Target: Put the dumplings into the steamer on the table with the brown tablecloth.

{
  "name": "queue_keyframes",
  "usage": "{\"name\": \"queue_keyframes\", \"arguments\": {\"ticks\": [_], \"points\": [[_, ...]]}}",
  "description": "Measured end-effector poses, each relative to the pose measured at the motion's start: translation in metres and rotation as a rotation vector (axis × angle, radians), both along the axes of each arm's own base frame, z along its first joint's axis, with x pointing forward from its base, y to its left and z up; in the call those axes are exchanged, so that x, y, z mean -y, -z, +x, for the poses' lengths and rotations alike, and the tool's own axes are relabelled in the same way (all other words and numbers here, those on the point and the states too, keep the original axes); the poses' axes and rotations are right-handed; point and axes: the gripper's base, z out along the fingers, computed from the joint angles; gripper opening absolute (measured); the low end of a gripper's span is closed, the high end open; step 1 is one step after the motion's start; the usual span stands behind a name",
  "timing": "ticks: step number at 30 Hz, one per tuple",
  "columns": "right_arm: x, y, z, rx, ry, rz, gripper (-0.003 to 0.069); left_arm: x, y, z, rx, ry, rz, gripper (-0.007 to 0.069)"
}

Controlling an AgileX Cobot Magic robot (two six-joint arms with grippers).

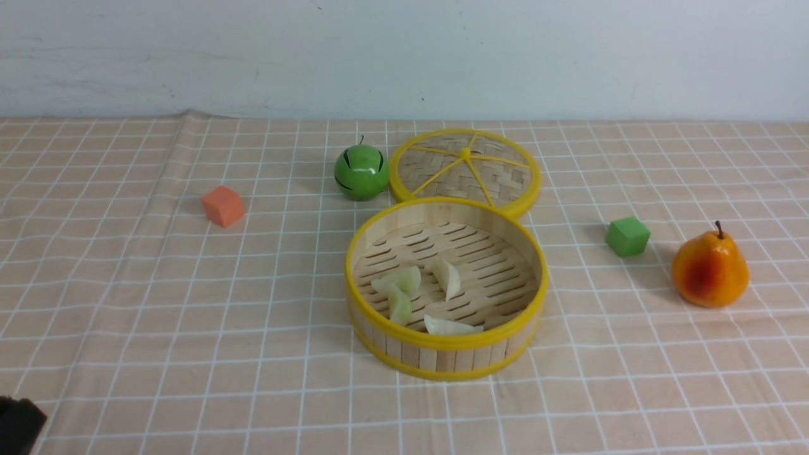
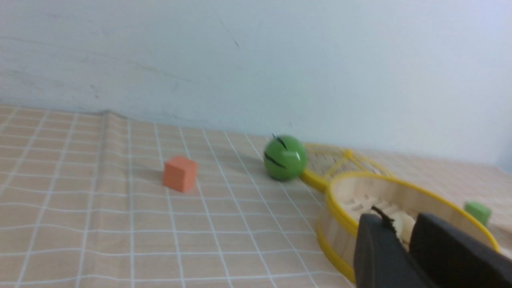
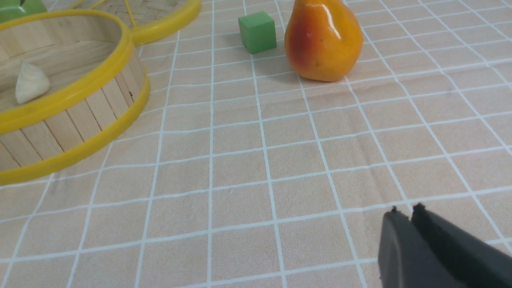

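Observation:
The steamer (image 1: 442,344) stands mid-table on the brown tablecloth (image 1: 158,303). Four dumplings lie on its slatted floor: two pale green ones (image 1: 399,279) (image 1: 400,308) at the left, one cream (image 1: 447,277) in the middle and one cream (image 1: 452,327) by the front wall. My left gripper (image 2: 398,224) is narrowly open and empty, well back from the steamer (image 2: 334,206); only a black corner of it (image 1: 19,423) shows in the front view. My right gripper (image 3: 406,210) is shut and empty, low over the cloth to the right of the steamer (image 3: 80,90).
A flat woven lid (image 1: 466,167) lies just behind the steamer, with a green ball-shaped fruit (image 1: 361,172) to its left. An orange cube (image 1: 223,206) sits at the left. A green cube (image 1: 627,236) and an orange pear (image 1: 710,268) sit at the right.

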Motion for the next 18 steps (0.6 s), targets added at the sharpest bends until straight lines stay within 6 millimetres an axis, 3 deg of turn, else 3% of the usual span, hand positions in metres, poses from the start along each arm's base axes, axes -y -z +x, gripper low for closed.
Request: {"name": "queue_keyframes", "arguments": {"ticks": [3, 7, 12, 18], "points": [[0.000, 0.000, 0.000, 0.000, 0.000, 0.000, 0.0047, -0.003, 0.002, 0.001, -0.013, -0.047, -0.011, 0.0123], [0.000, 0.000, 0.000, 0.000, 0.000, 0.000, 0.0053, -0.006, 0.018, 0.001, -0.191, -0.104, 0.021, 0.0120], [0.000, 0.000, 0.000, 0.000, 0.000, 0.000, 0.0060, -0.007, 0.041, -0.002, -0.427, -0.107, 0.046, 0.0018], [0.000, 0.000, 0.000, 0.000, 0.000, 0.000, 0.0063, -0.007, 0.042, -0.003, -0.430, -0.100, 0.103, -0.0014]]}}
